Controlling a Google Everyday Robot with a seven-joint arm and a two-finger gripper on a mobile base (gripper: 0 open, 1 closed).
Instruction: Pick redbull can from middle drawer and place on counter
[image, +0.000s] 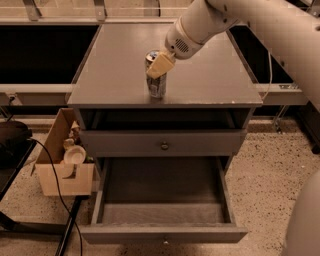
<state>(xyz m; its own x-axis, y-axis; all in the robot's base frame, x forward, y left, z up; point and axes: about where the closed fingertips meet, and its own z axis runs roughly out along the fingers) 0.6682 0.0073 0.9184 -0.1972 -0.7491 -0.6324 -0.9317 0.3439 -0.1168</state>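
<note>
Standing upright on counter (210, 75), redbull can (156, 86) has jaws at its top.

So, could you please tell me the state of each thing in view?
Can: upright on the counter, near its front edge.
Middle drawer: pulled open, nothing visible inside.
Drawer above it: closed.
Pincer: at the can's upper part, above the counter.

1. Your gripper (158, 66), at upper centre, hides part of the redbull can (157, 88).
2. The arm (260, 30) is cut off by the top and right edges.
3. At left, what the box (55, 177) holds is too small to tell.
</note>
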